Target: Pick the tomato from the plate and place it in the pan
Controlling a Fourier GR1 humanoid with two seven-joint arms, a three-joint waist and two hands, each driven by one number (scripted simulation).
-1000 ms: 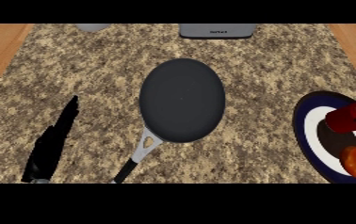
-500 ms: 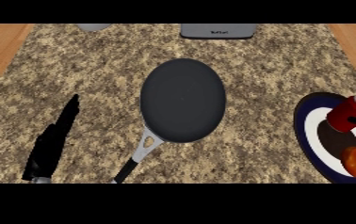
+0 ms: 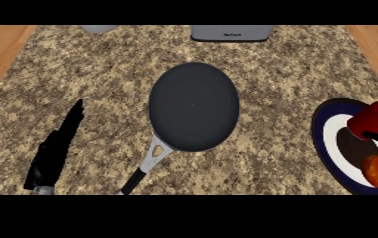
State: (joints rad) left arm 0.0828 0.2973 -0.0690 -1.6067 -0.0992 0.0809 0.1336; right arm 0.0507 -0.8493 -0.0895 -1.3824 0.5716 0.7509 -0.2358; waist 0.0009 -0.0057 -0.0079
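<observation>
The black pan (image 3: 193, 106) lies in the middle of the counter, its grey handle (image 3: 151, 159) pointing toward the lower left. At the right edge a dark-rimmed white plate (image 3: 322, 137) is cut off by the view. A red tomato (image 3: 365, 122) shows over the plate's upper part, with a dark shadow under it. An orange-red round thing (image 3: 370, 169) lies lower on the plate. My left hand (image 3: 53, 152) rests open at the lower left, fingers straight and pointing up. No part of my right hand shows.
A grey appliance (image 3: 230, 33) stands at the counter's far edge, and a grey bowl-like thing (image 3: 100, 29) sits at the far left. Wooden strips border the speckled counter on both sides.
The red tomato at the right edge has shifted slightly up over the plate. The left hand and the pan have not moved.
</observation>
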